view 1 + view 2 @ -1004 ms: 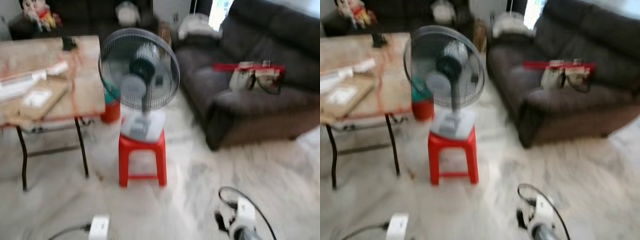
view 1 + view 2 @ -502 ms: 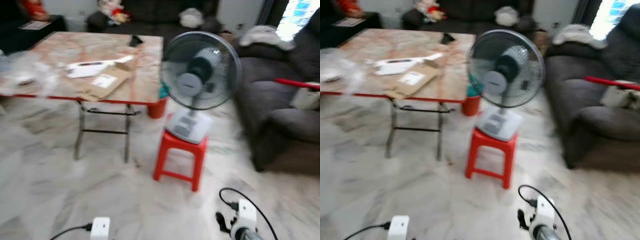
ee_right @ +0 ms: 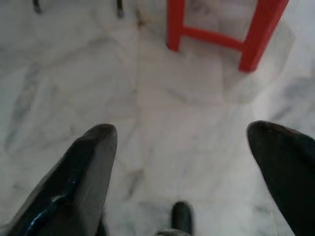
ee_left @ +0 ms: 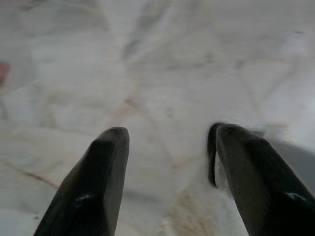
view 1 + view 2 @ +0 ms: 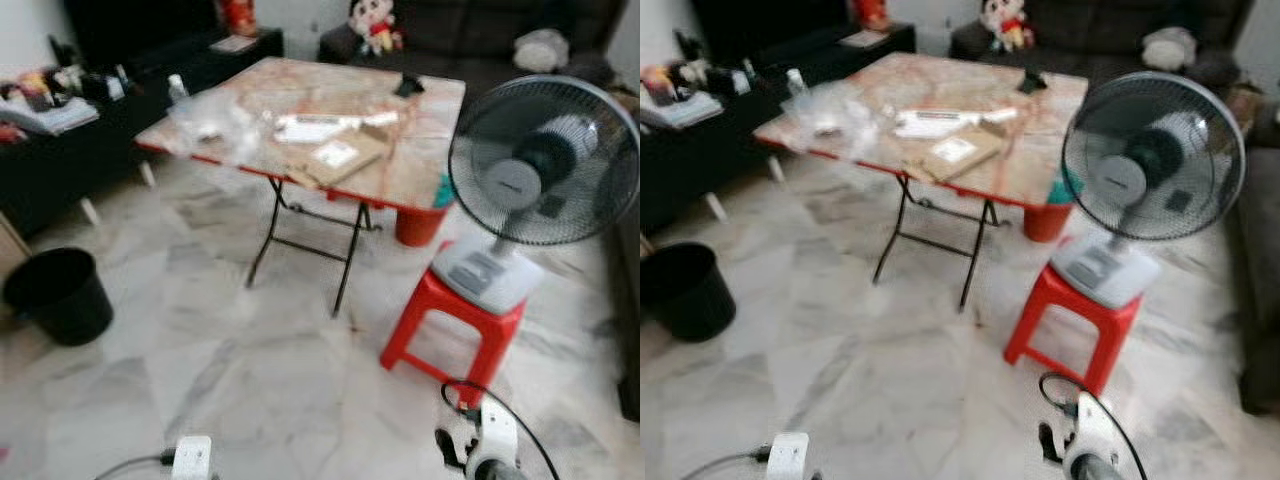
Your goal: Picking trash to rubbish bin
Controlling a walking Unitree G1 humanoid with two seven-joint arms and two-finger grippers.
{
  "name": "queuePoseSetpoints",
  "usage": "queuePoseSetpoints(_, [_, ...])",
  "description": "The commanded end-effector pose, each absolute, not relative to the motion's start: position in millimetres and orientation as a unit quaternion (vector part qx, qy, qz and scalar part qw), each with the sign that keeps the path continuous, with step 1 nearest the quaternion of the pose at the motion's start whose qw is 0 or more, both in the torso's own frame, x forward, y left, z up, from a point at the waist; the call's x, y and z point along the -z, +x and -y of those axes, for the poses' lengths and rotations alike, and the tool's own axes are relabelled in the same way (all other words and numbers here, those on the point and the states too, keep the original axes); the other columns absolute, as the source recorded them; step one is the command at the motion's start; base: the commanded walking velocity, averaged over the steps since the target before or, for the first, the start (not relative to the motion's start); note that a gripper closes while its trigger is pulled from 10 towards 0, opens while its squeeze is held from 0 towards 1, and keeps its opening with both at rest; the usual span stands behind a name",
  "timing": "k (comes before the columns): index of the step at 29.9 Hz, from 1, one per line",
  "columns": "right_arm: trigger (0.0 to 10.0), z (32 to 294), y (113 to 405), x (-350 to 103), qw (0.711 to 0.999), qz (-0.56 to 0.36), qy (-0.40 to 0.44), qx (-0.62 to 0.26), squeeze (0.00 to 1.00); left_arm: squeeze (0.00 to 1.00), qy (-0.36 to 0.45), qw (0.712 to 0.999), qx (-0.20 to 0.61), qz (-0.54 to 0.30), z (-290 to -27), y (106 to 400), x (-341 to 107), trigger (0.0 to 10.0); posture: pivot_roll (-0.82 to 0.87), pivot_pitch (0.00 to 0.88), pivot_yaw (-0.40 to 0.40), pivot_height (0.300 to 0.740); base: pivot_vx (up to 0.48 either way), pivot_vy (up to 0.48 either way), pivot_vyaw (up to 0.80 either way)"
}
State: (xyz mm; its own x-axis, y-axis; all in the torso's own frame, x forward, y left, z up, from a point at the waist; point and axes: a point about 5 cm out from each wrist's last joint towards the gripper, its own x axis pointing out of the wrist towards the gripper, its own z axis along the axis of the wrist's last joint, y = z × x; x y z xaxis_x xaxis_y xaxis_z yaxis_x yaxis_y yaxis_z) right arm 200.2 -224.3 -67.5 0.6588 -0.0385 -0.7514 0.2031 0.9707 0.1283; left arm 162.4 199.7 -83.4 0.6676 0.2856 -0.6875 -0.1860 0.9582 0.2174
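1. Jaws of the left gripper [image 4: 167, 147] stand spread, with nothing between the two black fingers [image 4: 93, 187]; pale marble floor [image 4: 162, 64] lies under them.
2. Jaws of the right gripper [image 3: 182, 162] are spread wide too and hold nothing; beyond them, at the top of the right wrist view, stand the legs of a red plastic stool [image 3: 221, 34].
3. Both arms hang low at the bottom edge of the head views: the left arm [image 5: 193, 458] lower left of centre, the right arm [image 5: 485, 450] lower right, with a black cable looping by it.
4. Right of centre, the red stool carries a grey standing fan [image 5: 540, 165], its round cage facing the camera.
5. Upper centre holds a folding surface [image 5: 420, 160] with a marbled pink top, red edge and black crossed legs.
6. On it lie a brown cardboard envelope [image 5: 340, 160], a white flat packet [image 5: 310, 128], a small dark object [image 5: 410, 86], and, at its left end, crumpled clear plastic wrap [image 5: 215, 118] beside a small clear bottle [image 5: 178, 90].
7. A red bucket [image 5: 418, 222] stands on the floor behind the surface, just left of the fan.
8. The black rubbish bin [image 5: 60, 295] stands at the left edge of the frame, well apart from the surface.
9. A dark low cabinet [image 5: 60, 150] with blurred clutter fills the upper left; a doll [image 5: 372, 22] sits on a dark sofa at top centre.
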Motion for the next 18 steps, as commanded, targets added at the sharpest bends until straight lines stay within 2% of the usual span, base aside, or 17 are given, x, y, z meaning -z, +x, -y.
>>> queuePoseSetpoints(1, [10.0,233.4,227.0,47.2,0.932,-0.346,0.084,0.061,0.0,0.0,0.079,0.937,-0.167,-0.295,-217.0,175.9,64.2,10.0,0.0,0.0,-0.048,0.74,0.0,0.0,0.0])
queuePoseSetpoints(2, [10.0,233.4,227.0,47.2,0.932,-0.346,0.084,0.061,0.0,0.0,0.079,0.937,-0.167,-0.295,-217.0,175.9,64.2,10.0,0.0,0.0,-0.048,0.74,0.0,0.0,0.0])
queuePoseSetpoints(3, [10.0,237.5,242.7,33.2,0.948,-0.306,0.07,0.048,0.0,0.0,0.089,0.954,-0.179,-0.223,-223.8,185.3,46.5,10.0,0.01,0.0,-0.055,0.74,0.0,0.0,0.0])
queuePoseSetpoints(6, [10.0,238.3,263.9,13.4,0.966,-0.252,0.061,0.026,0.0,0.0,0.11,0.97,-0.169,-0.133,-225.6,200.7,17.2,10.0,0.02,0.0,-0.058,0.74,0.0,0.0,0.0])
queuePoseSetpoints(7, [10.0,236.5,277.4,-0.1,0.974,-0.218,0.056,0.01,0.0,0.0,0.121,0.978,-0.156,-0.074,-223.3,211.7,-5.3,10.0,0.02,0.0,-0.059,0.74,0.0,0.0,0.0])
queuePoseSetpoints(12, [10.0,221.2,314.2,-40.6,0.99,-0.119,0.067,-0.027,0.0,0.0,0.132,0.982,-0.123,0.048,-205.3,250.7,-62.8,10.0,0.01,0.0,-0.059,0.74,0.0,0.0,0.0])
queuePoseSetpoints(13, [10.0,212.0,324.6,-52.9,0.992,-0.091,0.072,-0.04,0.0,0.0,0.122,0.983,-0.114,0.081,-195.5,267.0,-80.1,10.0,0.01,0.0,-0.06,0.74,0.0,0.0,0.0])
queuePoseSetpoints(18, [10.0,198.6,335.3,-64.4,0.994,-0.068,0.073,-0.049,0.0,0.0,0.102,0.985,-0.106,0.092,-183.5,289.5,-93.7,10.0,0.01,0.0,-0.056,0.74,0.0,0.0,0.0])
